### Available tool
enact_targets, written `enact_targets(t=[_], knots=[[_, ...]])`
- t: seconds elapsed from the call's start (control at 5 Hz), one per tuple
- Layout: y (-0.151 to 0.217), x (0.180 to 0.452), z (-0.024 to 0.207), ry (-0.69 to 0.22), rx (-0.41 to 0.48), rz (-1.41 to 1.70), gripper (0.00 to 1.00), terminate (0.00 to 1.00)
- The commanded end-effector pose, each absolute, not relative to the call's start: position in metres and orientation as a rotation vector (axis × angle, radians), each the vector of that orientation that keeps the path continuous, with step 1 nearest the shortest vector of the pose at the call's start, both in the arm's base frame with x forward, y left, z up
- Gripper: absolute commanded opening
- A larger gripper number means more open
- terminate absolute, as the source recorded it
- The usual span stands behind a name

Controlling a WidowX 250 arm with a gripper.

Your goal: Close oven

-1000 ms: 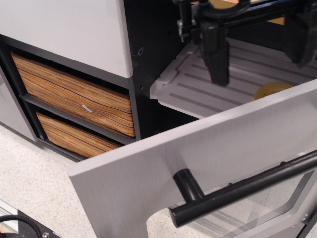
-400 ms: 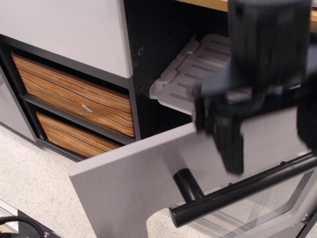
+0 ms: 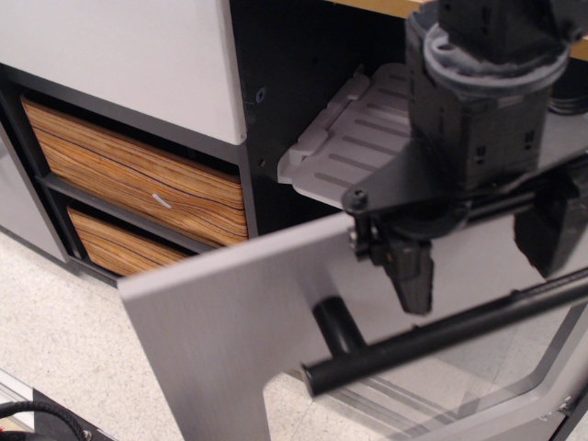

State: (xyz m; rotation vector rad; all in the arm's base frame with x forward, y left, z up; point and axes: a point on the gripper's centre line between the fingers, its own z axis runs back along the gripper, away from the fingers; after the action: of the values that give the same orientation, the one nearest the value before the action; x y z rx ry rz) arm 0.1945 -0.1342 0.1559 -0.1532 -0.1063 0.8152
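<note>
The oven [image 3: 276, 83] has a black interior and stands open. Its light grey ribbed tray [image 3: 354, 138] sticks out of the opening. The brushed-grey door [image 3: 230, 322] hangs open and tilted, with its glass window [image 3: 441, 377] and long black bar handle [image 3: 441, 331] facing me. My gripper [image 3: 482, 257] is open. It hangs over the door's upper edge, just above the handle. One finger [image 3: 412, 271] is on the left and the other finger [image 3: 547, 234] on the right. The gripper body hides most of the tray.
Two wood-grain drawer fronts [image 3: 129, 179] [image 3: 110, 248] sit in a dark frame left of the oven, under a white panel [image 3: 119, 55]. Speckled floor [image 3: 64, 349] lies below. A black cable [image 3: 28, 413] shows at the bottom left corner.
My gripper has come out of the oven interior and down to the door's top edge above the handle. The door has risen slightly and its left corner has shifted left.
</note>
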Motion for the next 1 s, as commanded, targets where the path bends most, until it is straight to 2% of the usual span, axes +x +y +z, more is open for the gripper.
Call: enact_targets(t=[0.0,0.2,0.4,0.6,0.8], knots=[[-0.095,0.238,0.187,-0.218,-0.231,0.901,1.00,0.00],[-0.103,0.227,0.169,-0.155,-0.262,0.707,1.00,0.00],[-0.110,0.225,0.135,-0.222,-0.239,0.587,1.00,0.00],[-0.106,0.253,0.093,-0.282,-0.165,0.611,1.00,0.00],[-0.096,0.285,0.067,-0.328,-0.122,0.661,1.00,0.00]])
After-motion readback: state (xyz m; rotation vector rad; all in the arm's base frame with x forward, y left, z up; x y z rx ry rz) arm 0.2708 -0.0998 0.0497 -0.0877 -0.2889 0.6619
